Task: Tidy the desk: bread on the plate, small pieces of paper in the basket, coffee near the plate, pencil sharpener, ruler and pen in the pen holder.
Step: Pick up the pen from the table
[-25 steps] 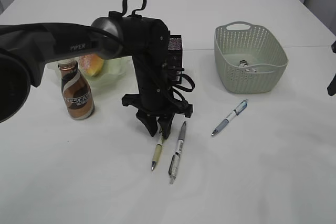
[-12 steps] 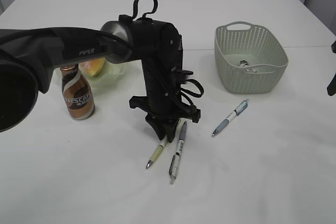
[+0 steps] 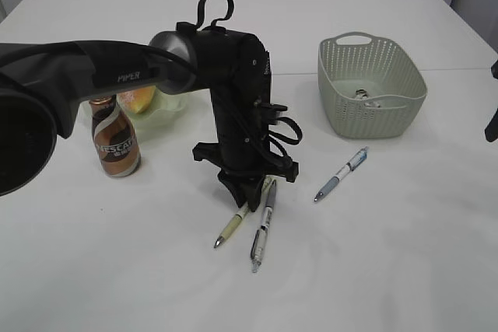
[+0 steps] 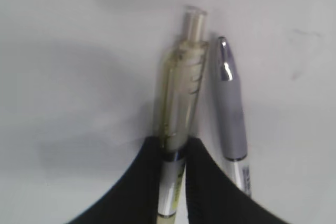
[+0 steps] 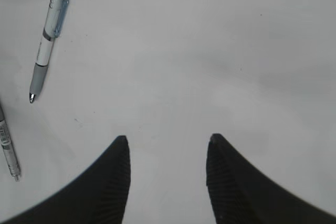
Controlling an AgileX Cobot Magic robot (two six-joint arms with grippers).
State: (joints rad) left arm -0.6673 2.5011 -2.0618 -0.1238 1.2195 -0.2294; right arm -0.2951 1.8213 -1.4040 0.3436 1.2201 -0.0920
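Left claw [image 4: 174, 153]: we see its two dark fingers clenched on the yellowish pen [image 4: 178, 108], gripping the barrel just below the clear clip end, down at the tabletop [image 3: 389, 270] near the middle.
Yellowish pen: we see it slanting from the claw toward the front edge, tip down-left, in the exterior view [image 3: 233, 225].
Grey pen [image 4: 232, 114]: we find it lying just beside the gripped pen on its right, outside the fingers; whether the two touch we cannot tell.
Blue pen [image 3: 341, 174]: we see it lying alone, right of centre, between the grey pen and the basket.
Right claw [image 5: 167, 153]: we see it released, fingers spread with bare tabletop between them, grasping nothing.
Basket [image 3: 372, 87]: we see it toward the back right, with a small item inside that we cannot make out.
Coffee bottle [image 3: 115, 138]: we see it upright toward the left edge.
Plate [image 3: 167, 103]: we see it just behind the bottle, carrying bread [image 3: 136, 99], partly hidden by the left arm.
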